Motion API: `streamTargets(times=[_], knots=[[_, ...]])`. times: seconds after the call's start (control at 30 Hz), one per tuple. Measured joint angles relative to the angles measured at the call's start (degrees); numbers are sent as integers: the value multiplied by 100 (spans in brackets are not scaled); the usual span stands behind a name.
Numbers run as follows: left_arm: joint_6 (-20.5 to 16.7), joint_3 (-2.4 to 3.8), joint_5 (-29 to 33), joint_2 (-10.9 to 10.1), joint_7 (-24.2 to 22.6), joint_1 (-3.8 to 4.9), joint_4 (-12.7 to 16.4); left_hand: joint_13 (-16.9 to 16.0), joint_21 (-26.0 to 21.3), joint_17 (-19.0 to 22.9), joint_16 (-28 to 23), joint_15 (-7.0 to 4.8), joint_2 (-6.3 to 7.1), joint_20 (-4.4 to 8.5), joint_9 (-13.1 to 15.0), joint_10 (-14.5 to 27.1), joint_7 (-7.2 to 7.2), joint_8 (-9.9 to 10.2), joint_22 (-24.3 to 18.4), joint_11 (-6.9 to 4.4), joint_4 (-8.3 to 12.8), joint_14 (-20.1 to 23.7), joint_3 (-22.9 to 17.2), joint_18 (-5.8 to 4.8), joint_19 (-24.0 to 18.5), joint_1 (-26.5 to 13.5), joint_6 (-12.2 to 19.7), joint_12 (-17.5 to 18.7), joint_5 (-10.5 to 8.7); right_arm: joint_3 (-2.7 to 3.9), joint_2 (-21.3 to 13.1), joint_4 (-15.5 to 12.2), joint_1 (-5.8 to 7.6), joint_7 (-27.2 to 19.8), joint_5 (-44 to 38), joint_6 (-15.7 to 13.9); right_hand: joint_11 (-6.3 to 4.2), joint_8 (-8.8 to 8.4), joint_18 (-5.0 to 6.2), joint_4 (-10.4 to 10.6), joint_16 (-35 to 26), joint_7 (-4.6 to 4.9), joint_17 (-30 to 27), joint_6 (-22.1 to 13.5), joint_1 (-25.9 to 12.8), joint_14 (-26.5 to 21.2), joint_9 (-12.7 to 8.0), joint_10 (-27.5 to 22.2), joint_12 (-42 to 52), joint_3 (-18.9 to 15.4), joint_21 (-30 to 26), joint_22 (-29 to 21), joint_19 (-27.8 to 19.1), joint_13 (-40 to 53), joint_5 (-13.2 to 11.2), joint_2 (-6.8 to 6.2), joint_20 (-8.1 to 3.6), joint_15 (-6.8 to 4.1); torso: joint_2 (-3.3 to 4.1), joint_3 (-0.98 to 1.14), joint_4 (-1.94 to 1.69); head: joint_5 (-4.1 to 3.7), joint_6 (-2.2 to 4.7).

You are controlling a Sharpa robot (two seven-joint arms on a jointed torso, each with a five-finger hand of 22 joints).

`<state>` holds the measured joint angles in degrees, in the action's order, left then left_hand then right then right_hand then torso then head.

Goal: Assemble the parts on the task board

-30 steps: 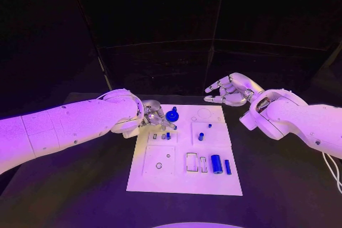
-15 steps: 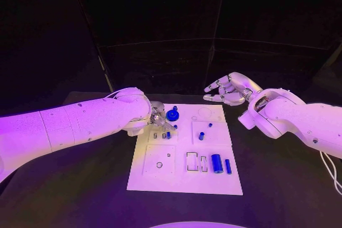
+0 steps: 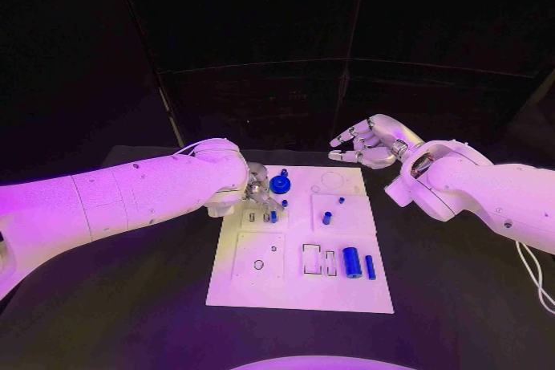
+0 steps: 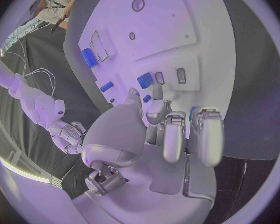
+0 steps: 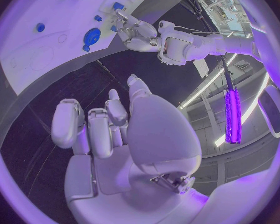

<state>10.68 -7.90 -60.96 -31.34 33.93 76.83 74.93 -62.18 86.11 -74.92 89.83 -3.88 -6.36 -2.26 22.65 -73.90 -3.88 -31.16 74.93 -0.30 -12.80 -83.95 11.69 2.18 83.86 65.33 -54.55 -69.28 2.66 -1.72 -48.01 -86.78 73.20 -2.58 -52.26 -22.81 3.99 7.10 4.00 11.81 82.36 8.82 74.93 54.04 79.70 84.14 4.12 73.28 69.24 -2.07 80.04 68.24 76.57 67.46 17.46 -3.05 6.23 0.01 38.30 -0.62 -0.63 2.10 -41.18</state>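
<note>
The white task board [image 3: 295,286] lies mid-table. A blue gear [image 3: 280,185] stands at its far left corner, also seen as the blue gear [image 5: 91,36]. My left hand [image 3: 257,193] hangs over the board just left of the gear, fingertips [image 4: 157,91] pointing down beside a small blue piece [image 4: 144,80] near two slots. Whether it pinches anything is hidden. A thick blue cylinder [image 3: 351,263] and a thin blue pin [image 3: 370,268] lie at the right. My right hand [image 3: 368,144] floats above the board's far edge, fingers apart, holding nothing.
Small blue pegs [image 3: 326,219] stand in the board's middle right section. Two empty rectangular slots [image 3: 312,261] sit beside the thick cylinder. Black table [image 3: 463,290] surrounds the board on all sides.
My left arm has swung in a little, carrying the hand slightly right, closer to the gear. The right hand has barely moved.
</note>
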Motion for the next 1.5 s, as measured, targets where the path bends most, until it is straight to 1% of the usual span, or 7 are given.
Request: streamTargets(times=[0.27, 0.33, 0.37, 0.63, 1.03, 1.33, 1.5], knots=[[96, -6, -7, 96, 22, 0, -65, -7, 0, 0, 0, 0, 0, 0, 36, 0, 21, -25, 0, 0, 0, 0, 0, 0, 0, 0, 21, 0, 0, 0, 20, 18, 0, 21, 2, 14, 0, 0, 0, 0, 0, 0, 0, 0, -22, 0, 0, 0, 0, 0, 0, -9, 0, -8, 0, 22, 0, 0, -1, 0, -3, 14, -25], [124, -7, -7, 117, 25, 0, -83, -7, 0, 0, 0, 0, 0, 0, 66, 0, 9, -78, 0, 0, 44, 0, 5, 0, 0, 0, 34, 0, 0, 0, 26, 19, 0, 33, 2, 18, 0, 0, 0, 0, 0, 0, 0, 0, -22, 0, 0, 0, 0, 0, 0, -9, 0, -8, 11, 22, 0, 0, -1, 0, -3, 15, -31], [144, -8, -6, 125, 27, 0, -92, -7, 0, 0, 0, 0, -37, 0, 90, 0, 12, -80, -1, 0, 75, 0, -26, 0, 0, 38, 73, 0, 0, 0, 31, 19, 0, 43, 2, 19, 0, 18, 0, -2, 0, 0, -1, 0, -22, -2, 0, 0, 0, -1, 0, -11, 0, -8, 49, 22, 0, -2, -1, 0, -3, 15, -34], [269, -10, 19, 146, 40, 0, -143, -15, 23, 1, 0, 0, -57, -1, 141, 0, 0, -126, -1, 0, 115, 0, -61, 0, 0, 57, 102, 0, 0, 0, 48, 30, 0, 125, -3, 26, 0, 38, 0, -1, 0, -21, -1, 20, -22, -21, 0, 0, -1, -30, 0, -14, 0, -7, 105, 22, 0, -21, -4, 2, -1, 15, -41], [408, -12, 112, 214, 51, 0, -187, -30, 23, 1, 0, 1, -59, -1, 181, 0, 21, -171, -1, 0, 167, 0, -87, 0, 0, 105, 122, -20, 0, 0, 114, 92, 0, 194, -6, 36, 0, 38, 0, -1, 0, -20, -2, 20, -22, -21, 0, 0, -1, -30, 0, -13, 0, -7, 108, 22, 0, -21, 1, 0, -2, 3, -94], [470, -13, 144, 257, 56, 0, -248, -29, 23, 1, 0, 1, -79, -1, 202, 0, 0, -171, -1, 0, 187, 0, -107, 0, 0, 125, 142, -20, 0, 0, 162, 137, 0, 211, -9, 44, 0, 37, 0, -1, 0, -20, -2, 20, -20, -21, 1, 0, -1, -30, 0, -13, 0, -6, 133, 24, 0, -21, 1, -1, -6, -6, -103], [484, -13, 152, 268, 58, -1, -276, -35, 22, 1, 0, 1, -88, -1, 239, 0, 21, -220, -1, 0, 256, 0, -144, 0, 0, 177, 163, -20, 0, 0, 173, 146, 0, 216, -10, 47, 0, 37, 0, -1, 0, -20, -2, 20, 1, -21, 1, 0, -1, -30, -21, -13, 0, -6, 133, 45, 0, -21, 0, -1, -7, -6, -110]])
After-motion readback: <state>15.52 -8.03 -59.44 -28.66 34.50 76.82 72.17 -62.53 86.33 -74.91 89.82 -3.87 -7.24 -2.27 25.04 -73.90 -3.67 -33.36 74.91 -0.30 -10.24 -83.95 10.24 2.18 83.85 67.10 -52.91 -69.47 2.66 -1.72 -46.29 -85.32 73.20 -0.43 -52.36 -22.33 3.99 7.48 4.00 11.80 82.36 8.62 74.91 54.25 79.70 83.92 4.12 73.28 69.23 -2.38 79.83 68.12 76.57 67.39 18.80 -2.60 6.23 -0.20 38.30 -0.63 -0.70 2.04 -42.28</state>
